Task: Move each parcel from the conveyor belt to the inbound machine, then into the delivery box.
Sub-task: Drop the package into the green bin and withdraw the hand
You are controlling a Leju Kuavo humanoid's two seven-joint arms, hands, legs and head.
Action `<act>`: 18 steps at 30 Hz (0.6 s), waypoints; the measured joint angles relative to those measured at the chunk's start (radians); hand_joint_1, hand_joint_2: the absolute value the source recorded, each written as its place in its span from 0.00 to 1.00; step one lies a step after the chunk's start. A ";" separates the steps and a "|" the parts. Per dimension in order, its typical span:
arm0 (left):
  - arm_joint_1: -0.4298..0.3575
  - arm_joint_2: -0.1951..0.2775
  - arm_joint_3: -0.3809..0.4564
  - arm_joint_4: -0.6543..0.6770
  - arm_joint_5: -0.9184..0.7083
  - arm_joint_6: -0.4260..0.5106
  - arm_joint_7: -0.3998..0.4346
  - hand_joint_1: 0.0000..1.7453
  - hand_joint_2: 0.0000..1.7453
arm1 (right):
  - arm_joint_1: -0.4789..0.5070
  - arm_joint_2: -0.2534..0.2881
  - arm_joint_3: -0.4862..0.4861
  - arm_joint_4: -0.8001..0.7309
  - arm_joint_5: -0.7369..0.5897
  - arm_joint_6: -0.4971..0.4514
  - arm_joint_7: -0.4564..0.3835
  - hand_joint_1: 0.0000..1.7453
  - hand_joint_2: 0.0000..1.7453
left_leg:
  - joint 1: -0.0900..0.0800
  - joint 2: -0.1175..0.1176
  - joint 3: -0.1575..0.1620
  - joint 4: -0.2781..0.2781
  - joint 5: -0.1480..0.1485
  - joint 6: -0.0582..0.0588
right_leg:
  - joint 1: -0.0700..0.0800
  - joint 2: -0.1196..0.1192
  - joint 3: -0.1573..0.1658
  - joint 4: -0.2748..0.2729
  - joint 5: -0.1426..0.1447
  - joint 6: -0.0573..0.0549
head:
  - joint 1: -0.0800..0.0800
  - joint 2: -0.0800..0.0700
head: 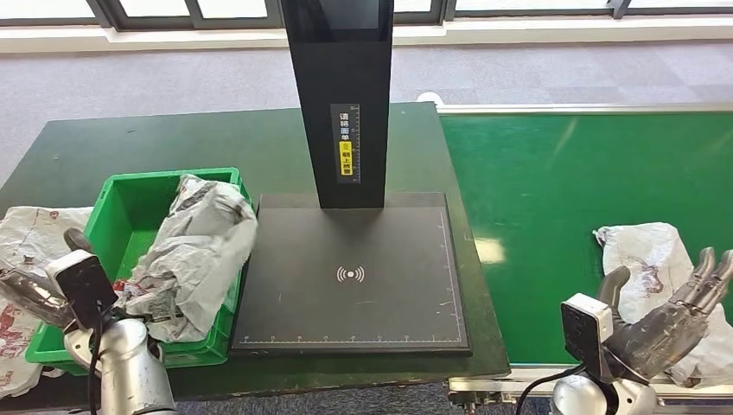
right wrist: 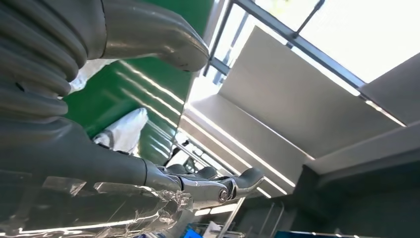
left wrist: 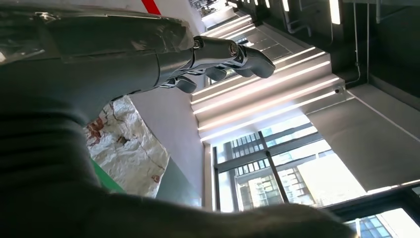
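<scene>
A white crumpled parcel (head: pixel 646 258) lies on the green conveyor belt (head: pixel 562 190) near its front edge. My right hand (head: pixel 670 322) hovers at the parcel's near end, fingers spread and holding nothing; the right wrist view shows the parcel (right wrist: pixel 124 131) between thumb and fingers (right wrist: pixel 213 184). A grey crumpled parcel (head: pixel 197 255) lies in the green delivery box (head: pixel 130 203), draped over its right wall. My left hand (head: pixel 33 292) is open just left of the box, fingers (left wrist: pixel 223 53) stretched out. The black inbound machine's platform (head: pixel 354 277) is bare.
The machine's black post (head: pixel 343 95) rises at the back of the platform. Another white parcel (head: pixel 30 233) lies on the dark green table (head: pixel 173 143) left of the box, under my left hand. The belt's metal frame (head: pixel 519 385) runs along the front.
</scene>
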 joint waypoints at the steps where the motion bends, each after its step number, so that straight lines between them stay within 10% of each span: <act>1: 0.002 0.001 0.000 -0.003 -0.007 0.000 0.000 0.00 1.00 | -0.002 0.000 -0.006 0.012 0.004 0.000 0.004 0.00 1.00 | 0.000 0.000 0.000 0.000 0.000 0.000 | 0.000 0.000 0.000 0.000 0.000 0.000 | 0.000 0.000; 18: 0.038 0.004 -0.052 -0.052 0.180 -0.005 0.000 0.00 1.00 | -0.020 0.000 -0.075 0.092 0.182 0.000 0.131 0.00 1.00 | 0.000 -0.003 0.000 0.001 0.000 0.000 | 0.000 -0.002 0.000 -0.001 0.000 0.000 | 0.000 0.000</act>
